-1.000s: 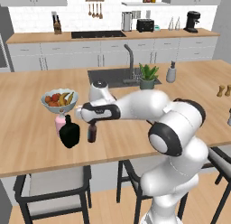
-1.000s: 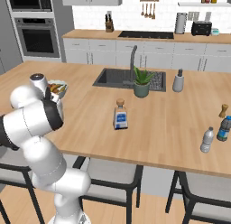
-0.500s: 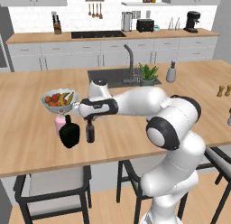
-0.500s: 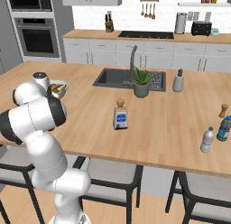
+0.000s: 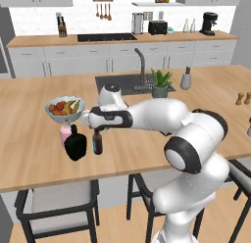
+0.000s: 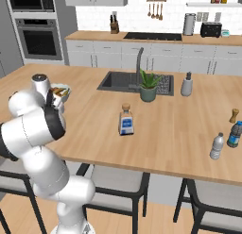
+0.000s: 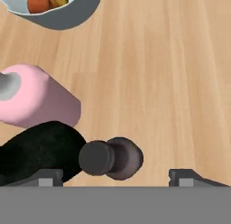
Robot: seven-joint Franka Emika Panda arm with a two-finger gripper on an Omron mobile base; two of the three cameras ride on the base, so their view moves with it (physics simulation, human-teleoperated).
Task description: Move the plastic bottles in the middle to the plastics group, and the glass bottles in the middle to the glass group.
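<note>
Gripper (image 5: 96,130) hangs directly above the brown bottle (image 5: 97,142); jaws spread wide, one either side of its top, holding nothing. The bottle stands upright on the counter (image 5: 29,158), just beside the black bottle (image 5: 75,144) and near the pink bottle (image 5: 64,133). Fruit bowl (image 5: 64,109) behind. Squarish clear bottle (image 6: 125,120) stands mid-counter; water bottle (image 6: 217,146) far right.
</note>
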